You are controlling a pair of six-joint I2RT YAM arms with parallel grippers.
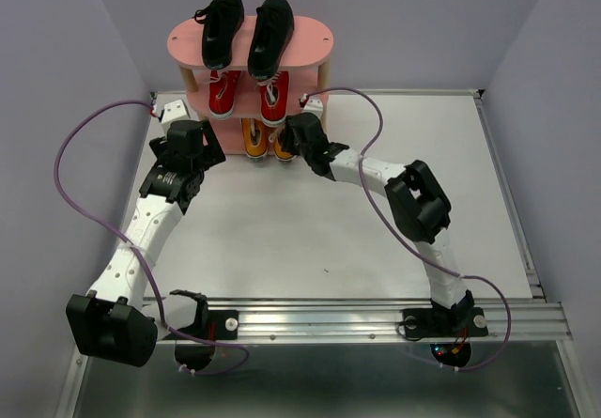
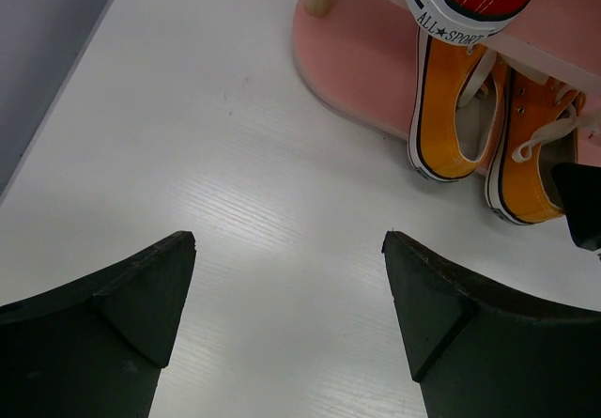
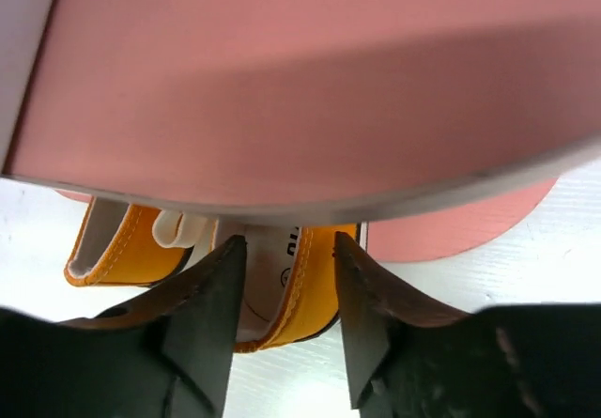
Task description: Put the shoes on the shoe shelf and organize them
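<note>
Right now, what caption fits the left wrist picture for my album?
Open left tool hovers over the white table, facing two orange sneakers on the pink shelf's bottom board.

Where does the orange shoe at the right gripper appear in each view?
Top external: orange shoe, rightmost on the bottom tier.
Left wrist: far right, rightmost shoe.
Right wrist: bottom centre, between the right gripper fingers.
Shared landmark: pink shoe shelf.
</note>
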